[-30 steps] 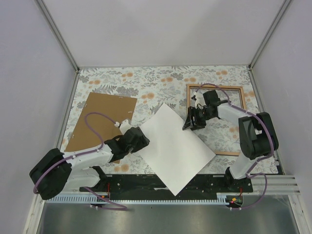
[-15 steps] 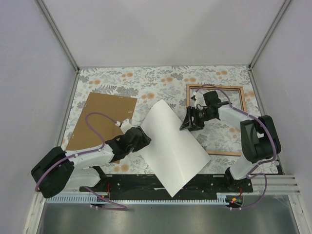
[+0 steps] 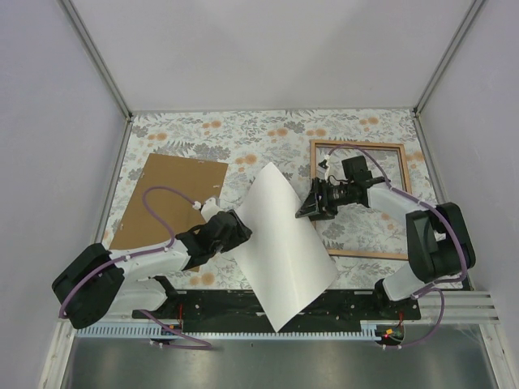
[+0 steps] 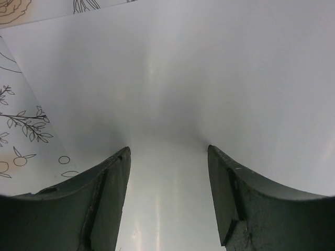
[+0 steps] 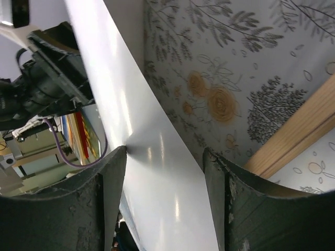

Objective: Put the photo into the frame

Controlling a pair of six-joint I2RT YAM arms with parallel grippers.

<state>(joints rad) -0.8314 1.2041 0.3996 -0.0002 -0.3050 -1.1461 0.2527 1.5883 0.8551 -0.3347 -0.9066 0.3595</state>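
Photo (image 3: 284, 251) lies white side up across the middle of the worktop (image 3: 268, 134), its nearest corner hanging out over the near edge. It is bowed upward off the surface between the two arms. At its left side sits the left gripper (image 3: 235, 231), fingers spread wide. The wrist view shows the sheet filling the gap in front of them, so it seems to press against the paper rather than pinch it. A little farther, on the right-hand long edge, the right gripper (image 3: 310, 207) is likewise spread wide with that edge running between its fingers, closed on nothing. Beyond it and toward the right edge lies the frame (image 3: 369, 255), wood-coloured back up, its sides square with the worktop's edges and its long axis running near to far. The photo's long axis slants from the far middle toward the near right, askew to that opening. So the sheet probably has to travel right and slightly away, and turn until its edges match the frame's. The right arm is the nearer one to the frame. A brown backing panel (image 3: 174, 194) rests by the left edge, well apart from both.
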